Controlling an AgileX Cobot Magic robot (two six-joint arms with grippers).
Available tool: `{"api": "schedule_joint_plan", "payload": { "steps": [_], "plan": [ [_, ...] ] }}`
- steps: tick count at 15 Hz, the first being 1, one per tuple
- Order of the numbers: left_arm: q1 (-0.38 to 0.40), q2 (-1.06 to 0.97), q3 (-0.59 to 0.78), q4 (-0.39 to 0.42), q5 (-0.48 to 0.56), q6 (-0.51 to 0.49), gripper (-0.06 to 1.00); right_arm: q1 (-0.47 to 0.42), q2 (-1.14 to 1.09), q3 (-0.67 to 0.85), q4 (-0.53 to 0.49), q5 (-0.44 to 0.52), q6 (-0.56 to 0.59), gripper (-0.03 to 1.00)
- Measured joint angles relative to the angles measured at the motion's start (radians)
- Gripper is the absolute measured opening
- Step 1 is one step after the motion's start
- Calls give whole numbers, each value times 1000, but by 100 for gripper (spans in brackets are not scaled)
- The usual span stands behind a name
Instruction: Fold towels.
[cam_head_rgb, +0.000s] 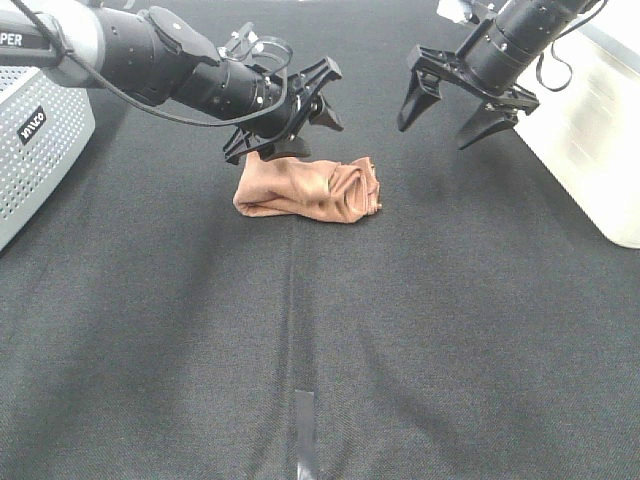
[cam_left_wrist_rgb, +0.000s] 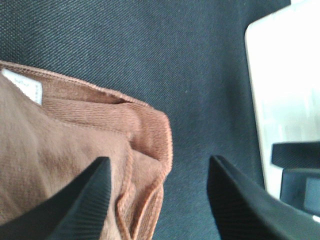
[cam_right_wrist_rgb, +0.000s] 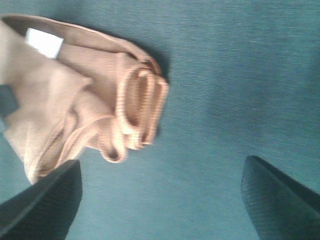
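While my left pincer (cam_left_wrist_rgb: 160, 160) stands with its jaws apart and nothing between them, one finger sits right over the towel (cam_head_rgb: 310, 190) and the other over bare cloth beside it. My right pincer (cam_head_rgb: 437, 132) is wide open too, hanging above the tabletop (cam_head_rgb: 450, 330), apart from the towel on its far right side. Towel position: far middle of the tabletop, directly below the left pincer, lying as a rumpled bundle rather than a flat rectangle. The white tag (cam_left_wrist_rgb: 25, 85) faces up, and the hemmed edges curl into loops at the end nearest the right pincer. Judgement: folding is under way but untidy; the layers look loose. Risk 1: the finger above the cloth may catch a hem when the arm lifts and pull the top layer open. Risk 2: a blind pinch on that looped end could take several layers at once, or only one, and twist the bundle. Risk 3: the nap may cling to the woven cover, so any sideways drag would bunch the towel instead of sliding it. Surface: dark woven fabric with faint creases, and a short grey strip (cam_head_rgb: 305, 430) near the front edge. Room: a perforated grey housing (cam_head_rgb: 40, 150) on the left, a pale box (cam_head_rgb: 600, 130) on the right, close to my right arm.
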Motion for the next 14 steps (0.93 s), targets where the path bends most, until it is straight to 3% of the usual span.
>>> {"api": "schedule_joint_plan", "payload": {
  "steps": [3, 8, 10, 14],
  "plan": [
    [20, -18, 0, -1, -19, 7, 57, 0, 0, 0, 84, 6, -35, 81],
    [195, -95, 0, 14, -41, 83, 57, 9, 25, 0, 489, 65, -200, 80],
    [254, -95, 0, 27, -2, 84, 57, 63, 86, 0, 597, 66, -266, 80],
    [264, -95, 0, 71, 35, 87, 57, 143, 193, 0, 648, -13, -313, 80]
  ]
}}
